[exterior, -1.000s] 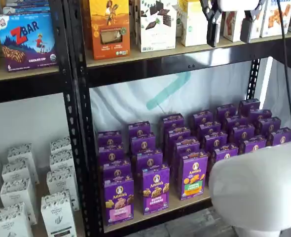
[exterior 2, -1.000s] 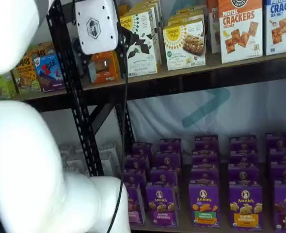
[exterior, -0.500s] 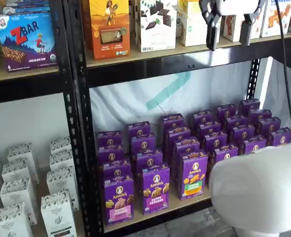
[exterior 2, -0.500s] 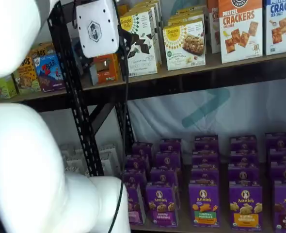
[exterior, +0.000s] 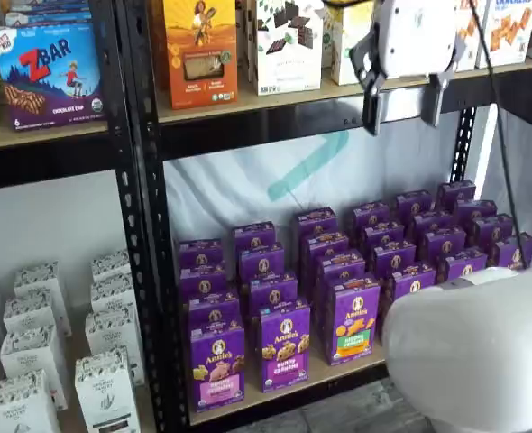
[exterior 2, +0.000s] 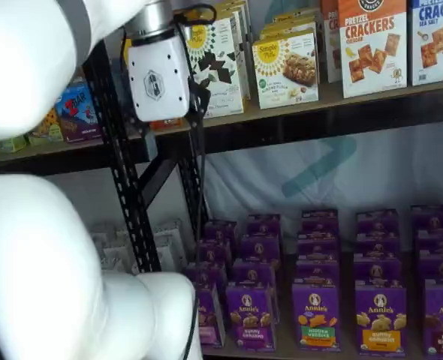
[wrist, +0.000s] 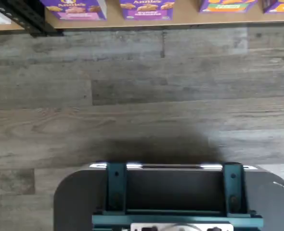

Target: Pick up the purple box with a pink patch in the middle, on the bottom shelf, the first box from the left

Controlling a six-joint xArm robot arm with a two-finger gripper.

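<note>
The purple box (exterior: 216,368) with a pink panel stands upright at the front left corner of the bottom shelf (exterior: 311,382). In a shelf view it (exterior 2: 206,317) is partly hidden behind my white arm. The wrist view shows its pink front (wrist: 75,6) at the shelf's edge (wrist: 180,19). My gripper (exterior: 401,106) hangs high up in front of the upper shelf, well above and to the right of the box. Its two black fingers stand apart with nothing between them. Its white body (exterior 2: 158,75) shows in a shelf view.
Several rows of other purple Annie's cartons (exterior: 353,317) fill the bottom shelf. White cartons (exterior: 32,361) stand in the left bay beyond a black upright (exterior: 144,271). Boxes line the upper shelf (exterior: 275,99). My arm's white base (exterior: 473,352) blocks the lower right. Wood floor (wrist: 132,96) lies below.
The gripper has come down from the view's top edge and shifted slightly left; more of its white body now shows. The boxes have not moved.
</note>
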